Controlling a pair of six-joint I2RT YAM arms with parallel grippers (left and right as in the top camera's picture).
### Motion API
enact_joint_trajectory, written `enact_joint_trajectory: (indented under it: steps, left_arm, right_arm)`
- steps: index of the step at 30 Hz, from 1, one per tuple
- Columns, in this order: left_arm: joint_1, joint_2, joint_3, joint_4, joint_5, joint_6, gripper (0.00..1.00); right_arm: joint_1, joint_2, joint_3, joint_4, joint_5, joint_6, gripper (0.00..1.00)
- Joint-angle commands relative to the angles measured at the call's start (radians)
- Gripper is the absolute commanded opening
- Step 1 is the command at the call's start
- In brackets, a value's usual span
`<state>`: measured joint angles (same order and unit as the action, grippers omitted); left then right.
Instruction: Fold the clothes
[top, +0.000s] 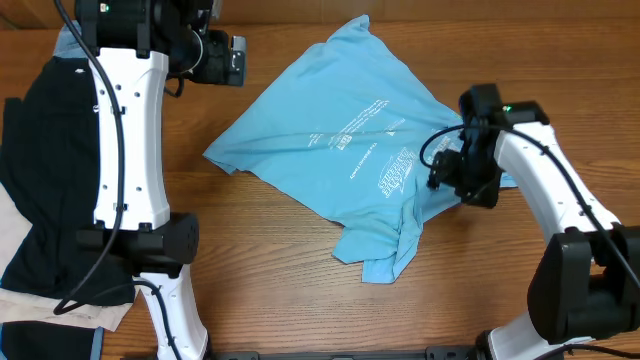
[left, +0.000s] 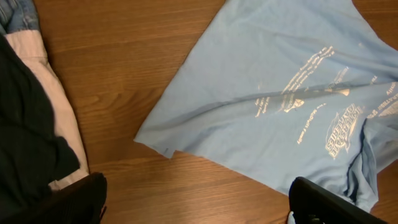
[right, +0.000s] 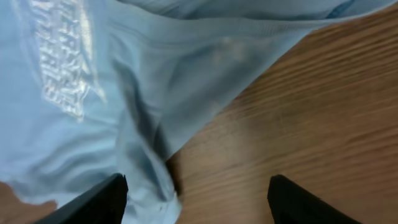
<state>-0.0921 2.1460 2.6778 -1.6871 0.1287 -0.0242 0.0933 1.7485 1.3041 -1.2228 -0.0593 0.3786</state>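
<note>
The light sky-blue T-shirt (top: 345, 135) with white print lies crumpled on the wooden table, one corner bunched at the front. It also shows in the left wrist view (left: 280, 93) and the right wrist view (right: 124, 81). My left gripper (left: 199, 205) is open and empty, high over bare wood near the shirt's left corner. My right gripper (right: 199, 199) is open, low over the shirt's right edge, with a fold of blue fabric by its left finger and bare wood between the fingers. In the overhead view it sits at the shirt's right side (top: 455, 180).
A pile of other clothes lies at the table's left edge: a black garment (top: 40, 170), a pale one (left: 59, 118) and a bit of denim (left: 18, 15). The left arm's white links (top: 125, 140) stand over that side.
</note>
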Motion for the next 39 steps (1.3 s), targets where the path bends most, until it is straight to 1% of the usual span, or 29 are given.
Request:
enact_joint_trajectory:
  steps: [1,4,8,14,17,18,20,23,26,32,37,39]
  left_arm:
    - [-0.011,0.009,-0.029,0.003,0.026,0.000,0.97]
    - [-0.017,0.009,-0.058,0.017,0.024,0.002,0.97]
    - [-0.030,0.009,-0.113,0.063,0.024,0.002,0.98]
    - [-0.042,0.009,-0.204,0.125,0.024,0.002,0.98]
    - [-0.046,0.009,-0.245,0.145,0.024,0.002,0.98]
    - [-0.046,0.009,-0.264,0.158,0.024,0.002,0.98]
    - [-0.046,0.009,-0.281,0.167,0.021,0.002,0.98]
    - [-0.047,0.009,-0.289,0.176,0.021,0.002,0.98]
    - [-0.047,0.009,-0.290,0.191,0.022,0.002,0.98]
    - [-0.047,0.009,-0.290,0.198,0.022,0.002,0.97]
    - [-0.048,0.009,-0.303,0.203,0.037,0.002,0.97]
    - [-0.049,0.009,-0.323,0.209,0.038,0.002,0.98]
  right_arm:
    - [0.000,-0.009,-0.041,0.048,0.018,0.042,0.74]
    - [0.016,-0.009,-0.044,0.063,0.052,0.047,0.73]
    - [0.066,-0.009,-0.057,0.090,0.128,0.102,0.71]
    - [0.163,-0.009,-0.132,0.203,0.137,0.128,0.70]
    - [0.190,-0.009,-0.161,0.246,0.138,0.128,0.69]
    - [0.193,-0.009,-0.177,0.271,0.138,0.127,0.62]
    - [0.194,-0.008,-0.193,0.296,0.149,0.127,0.54]
    - [0.194,-0.007,-0.205,0.319,0.156,0.128,0.40]
    - [0.194,-0.007,-0.213,0.333,0.156,0.145,0.38]
    - [0.194,-0.003,-0.252,0.383,0.151,0.147,0.37]
    - [0.193,-0.003,-0.270,0.403,0.135,0.150,0.31]
    - [0.193,-0.003,-0.270,0.409,0.128,0.151,0.23]
